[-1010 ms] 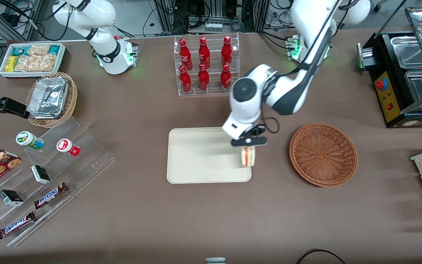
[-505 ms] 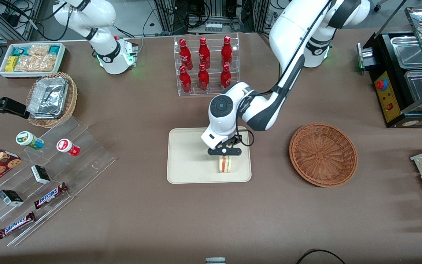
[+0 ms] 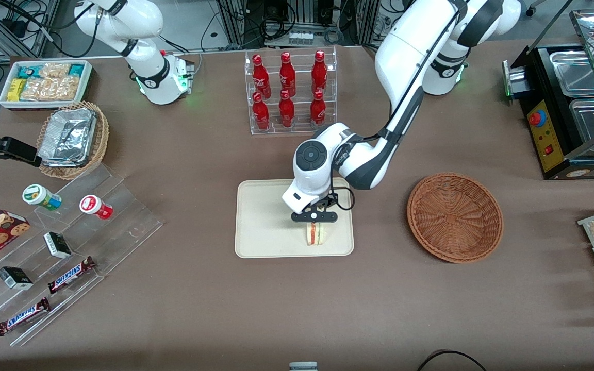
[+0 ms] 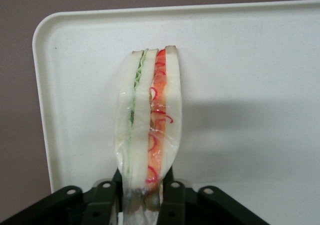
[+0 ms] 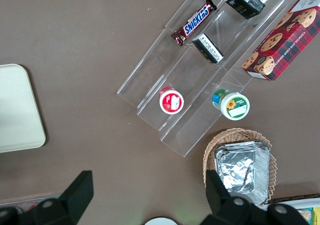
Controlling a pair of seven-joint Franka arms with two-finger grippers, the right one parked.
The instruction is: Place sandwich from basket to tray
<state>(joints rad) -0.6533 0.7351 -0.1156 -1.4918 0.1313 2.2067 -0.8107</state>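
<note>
The sandwich [image 3: 315, 234], a wedge of white bread in clear wrap with green and red-orange filling [image 4: 149, 120], stands on its edge low over the cream tray [image 3: 263, 226], in the part nearest the front camera; contact cannot be told. My gripper [image 3: 314, 220] points down right above it and is shut on the sandwich, one black finger [image 4: 172, 195] on each side of the wrapped end. The tray's flat floor shows under the sandwich in the left wrist view. The reddish-brown basket [image 3: 455, 216] sits beside the tray, toward the working arm's end, with nothing in it.
A clear rack of red bottles [image 3: 289, 90] stands farther from the front camera than the tray. Toward the parked arm's end lie clear stepped shelves [image 3: 70, 232] with snack bars and cups, a tan basket of foil trays [image 3: 72, 139] and a white snack bin [image 3: 44, 82].
The gripper carried the sandwich from the tray's edge nearest the basket inward over the tray, then sank lower. It stays shut on the sandwich.
</note>
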